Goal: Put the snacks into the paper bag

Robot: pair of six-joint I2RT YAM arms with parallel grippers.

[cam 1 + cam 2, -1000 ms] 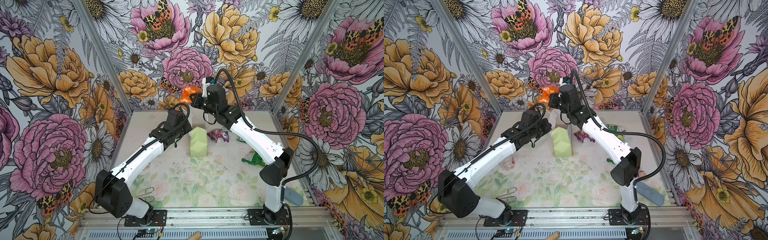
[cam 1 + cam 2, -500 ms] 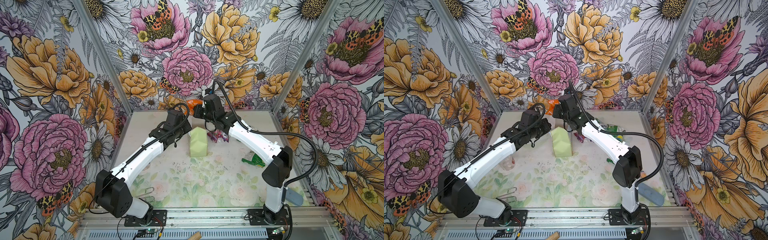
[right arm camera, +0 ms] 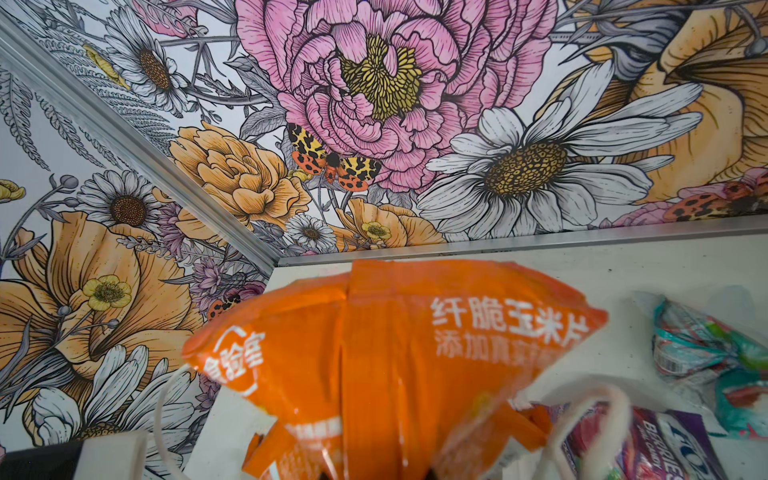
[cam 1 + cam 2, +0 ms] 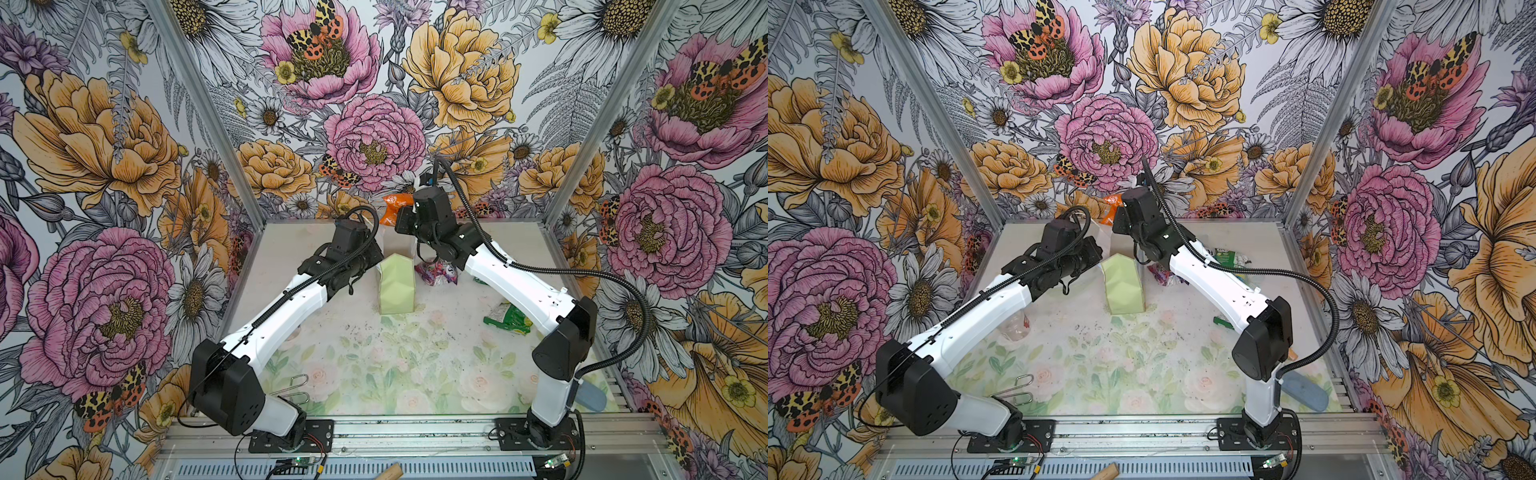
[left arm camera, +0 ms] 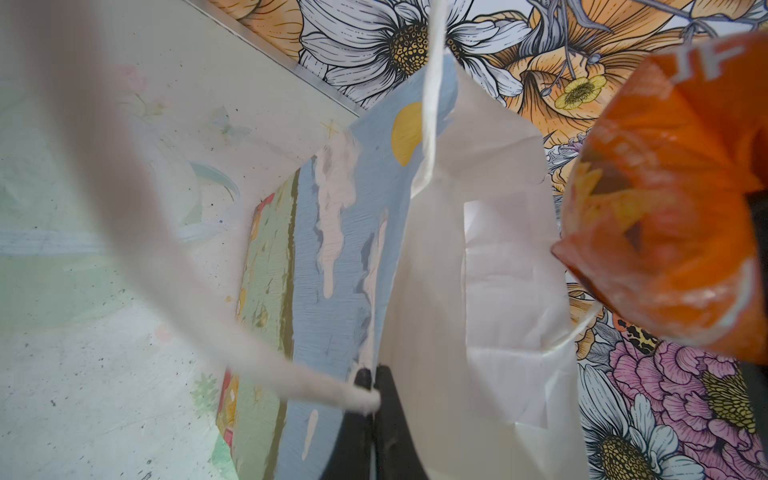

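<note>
Clamping the orange packet [image 4: 392, 206] in the right gripper [image 4: 399, 219], I hang it just above the bag [image 4: 397, 286], a shade toward the table's [image 4: 374, 365] rear edge. The left gripper [image 5: 371, 388] is pinched tight on the bag's rim, keeping the mouth spread. The bag stands upright at rear middle, long axis vertical, so I judge the drop is straight down, and the left arm is nearer. Since a second ago the orange packet has come lower toward the mouth, while the left arm has not moved.

Probably a lab robot cell, aluminium frame [image 4: 208, 112], floral printed walls [image 4: 374, 137]
</note>
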